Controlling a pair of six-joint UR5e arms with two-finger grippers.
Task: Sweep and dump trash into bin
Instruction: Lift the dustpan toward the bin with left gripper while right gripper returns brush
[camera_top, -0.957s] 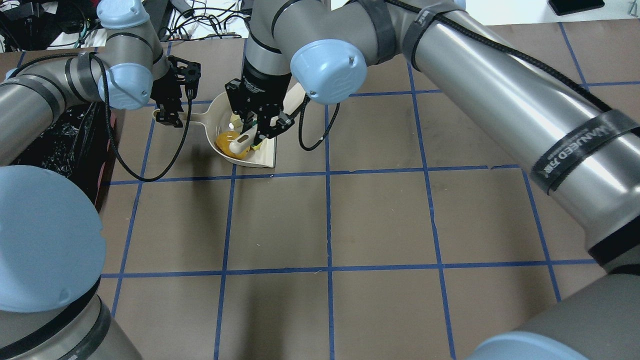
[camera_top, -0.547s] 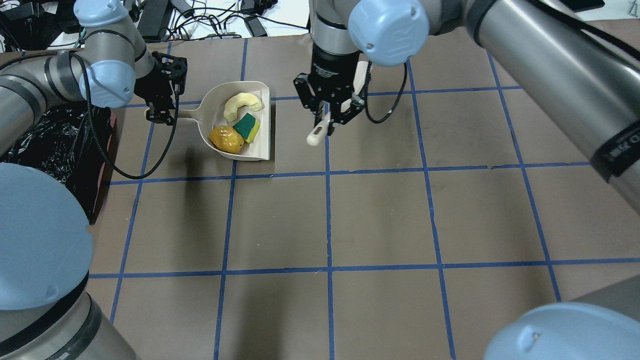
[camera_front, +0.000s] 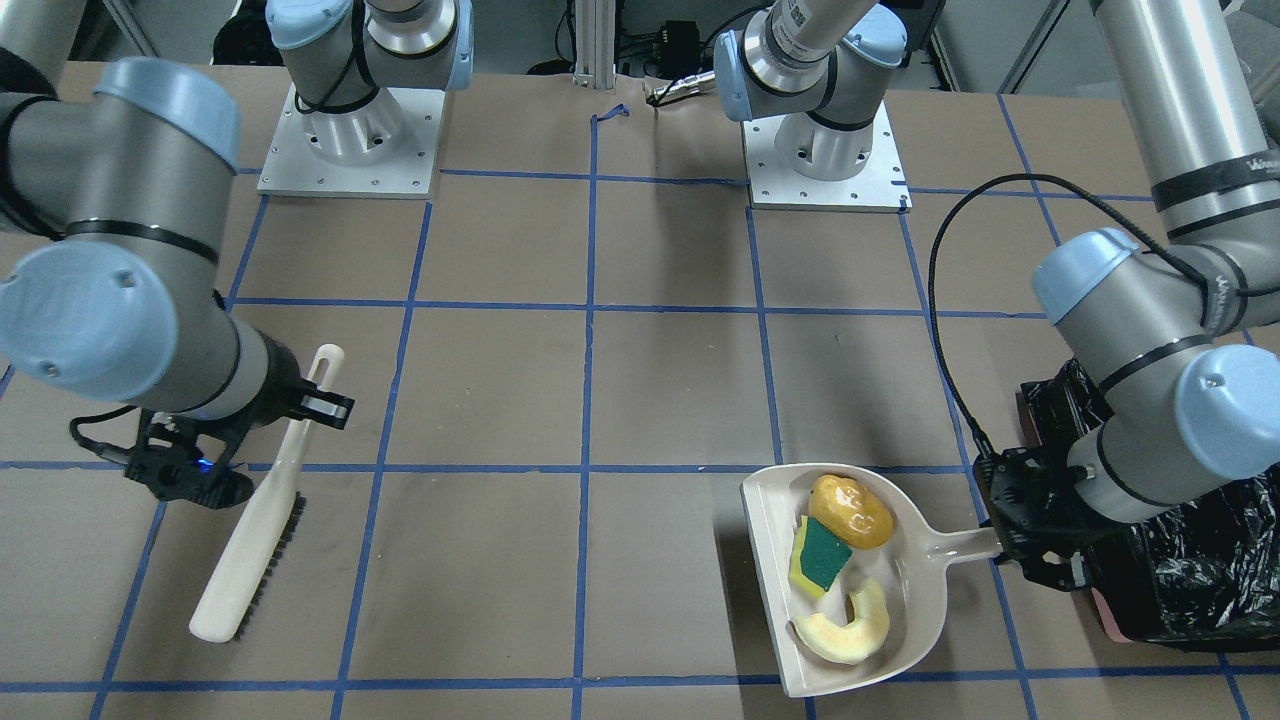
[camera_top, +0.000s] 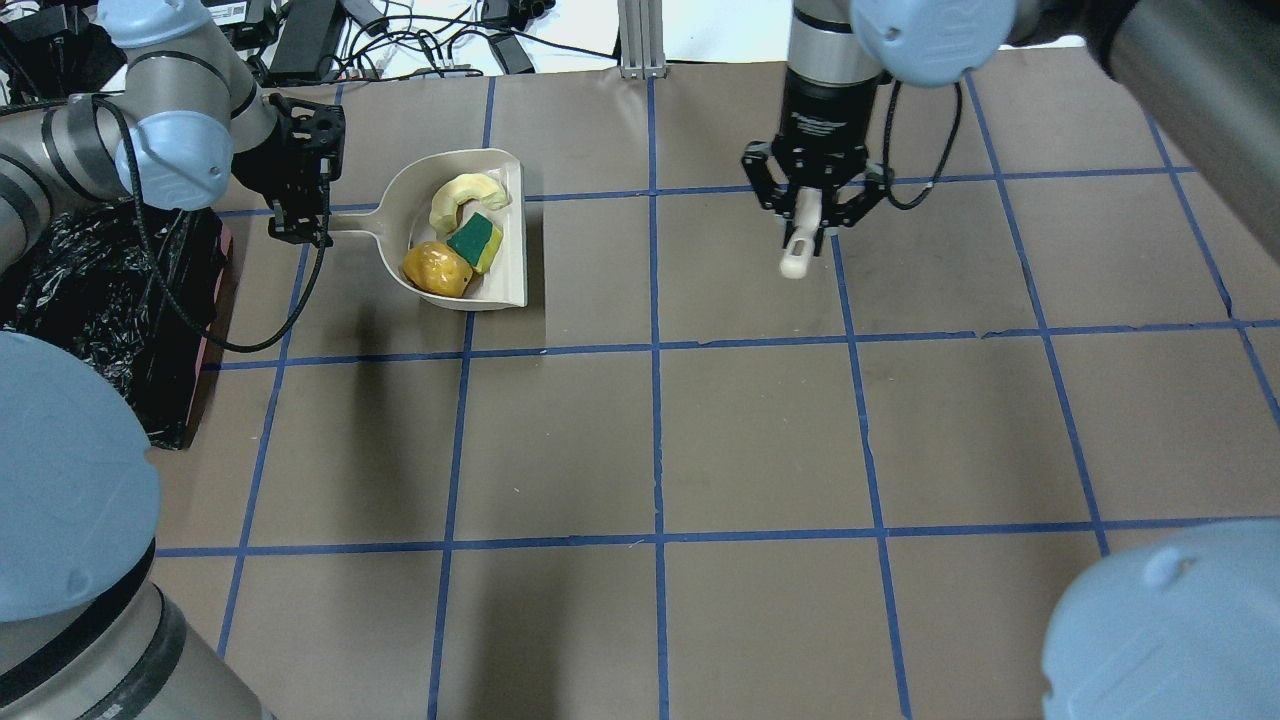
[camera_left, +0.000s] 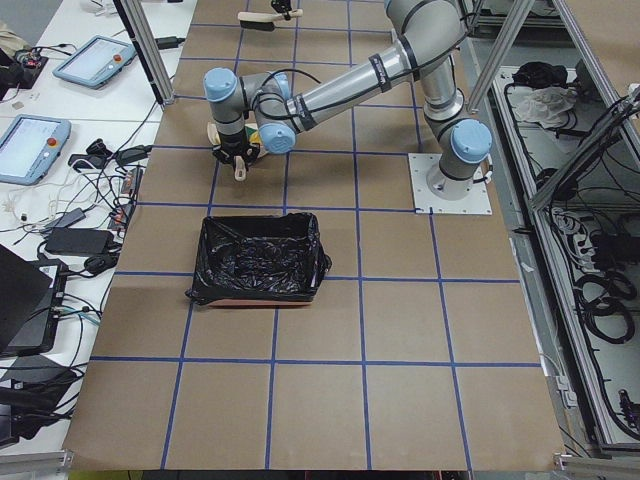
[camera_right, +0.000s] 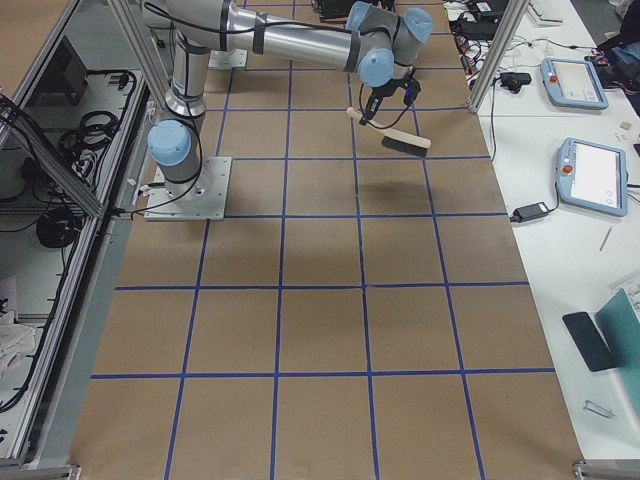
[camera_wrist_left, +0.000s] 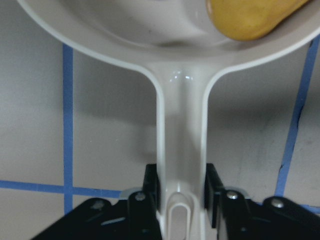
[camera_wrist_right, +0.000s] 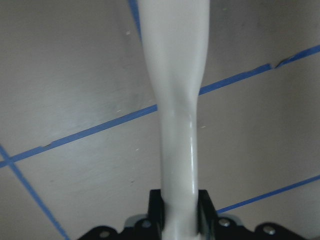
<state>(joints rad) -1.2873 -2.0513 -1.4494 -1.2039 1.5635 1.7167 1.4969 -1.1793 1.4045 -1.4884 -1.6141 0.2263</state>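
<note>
The beige dustpan (camera_top: 508, 272) holds all the trash: a green-topped sponge (camera_top: 473, 243), a pale melon slice (camera_top: 455, 195) and an orange-yellow lump (camera_top: 436, 268). My left gripper (camera_top: 300, 225) is shut on the dustpan's handle (camera_wrist_left: 181, 150), right beside the black-lined bin (camera_top: 90, 300). The front view shows the pan (camera_front: 920, 590) and the bin (camera_front: 1200, 570) close together. My right gripper (camera_top: 810, 215) is shut on the handle of a white brush (camera_front: 255, 540), far to the right of the pan.
Blue tape lines grid the brown table top. Cables and devices lie beyond the far edge (camera_top: 420, 40). The two arm bases (camera_front: 820, 150) stand on plates at the robot's side.
My right gripper has carried the brush out of the dustpan and far to the right. My left gripper has drawn the dustpan with the trash leftward toward the bin.
</note>
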